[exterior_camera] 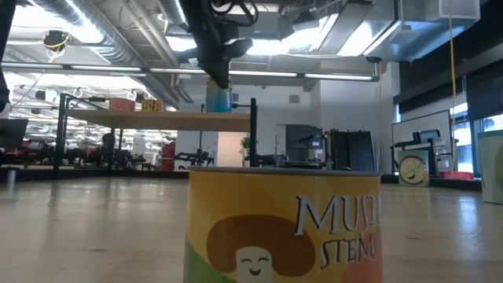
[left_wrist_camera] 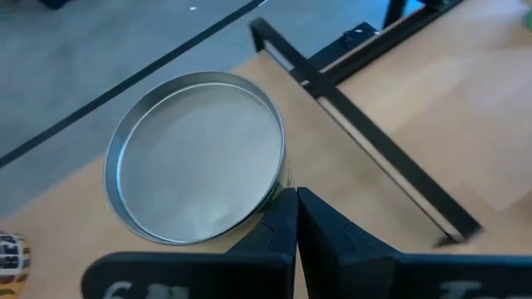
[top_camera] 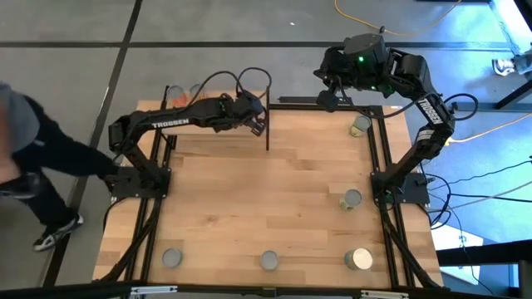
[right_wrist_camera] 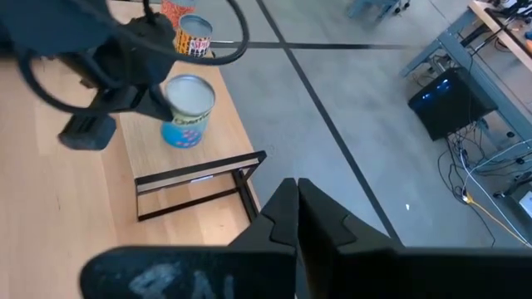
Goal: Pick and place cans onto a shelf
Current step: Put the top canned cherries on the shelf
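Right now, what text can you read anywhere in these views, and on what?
"TROSSEN": on the left arm, high view.
"MUS" over "STEM", cut off by the frame: on the yellow can nearest the low camera.
Blue can and shelf cans: print too blurred to read.

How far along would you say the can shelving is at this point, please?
Done: the shelf carries a blue can and at least one more can farther along. In hand: nothing; the left gripper is shut, empty, beside the blue can, and the right gripper is shut by the shelf's end. Left: five cans on the table, the nearest a yellow mushroom can.
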